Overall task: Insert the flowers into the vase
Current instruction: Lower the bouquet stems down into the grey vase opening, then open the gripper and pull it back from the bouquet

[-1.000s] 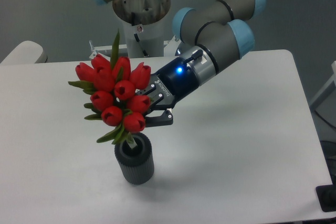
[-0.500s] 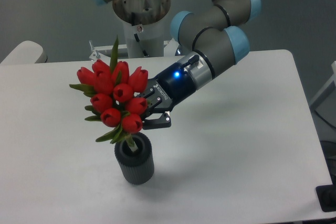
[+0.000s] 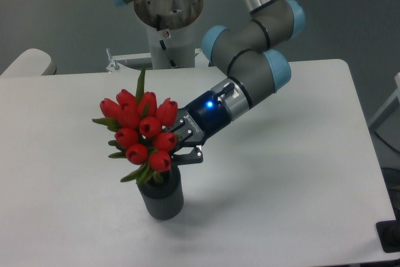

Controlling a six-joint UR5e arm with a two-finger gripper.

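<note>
Black fingers (image 3: 187,149) of our two-finger gripper (image 3: 181,142) reach in from the right behind the bunch of red closed tulip buds with narrow green leaves (image 3: 142,134). We see them set close together at the lower right of the bunch, where the stems would run, but the buds hide the contact, so we cannot tell whether they clamp the stems or merely stand beside them. One finger tip shows as a dark wedge pointing left, just above the rim of the vase.

We see the flowers leaning up and to the left, with one long green leaf rising above the top buds. Their lowest bud and a few leaves sit right at the mouth of the small dark grey ribbed cylindrical vase (image 3: 162,197), covering most of its rim. The stems themselves are hidden, so we cannot tell how deep they go into the vase.

The vase stands upright on the white tabletop (image 3: 294,179), toward the near left of the middle. Our grey arm with pale blue joint caps (image 3: 250,67) slopes down from the far right toward the bunch, and a blue light glows on the dark wrist section (image 3: 209,107). The arm's round base (image 3: 165,10) stands at the far edge of the tabletop.
</note>
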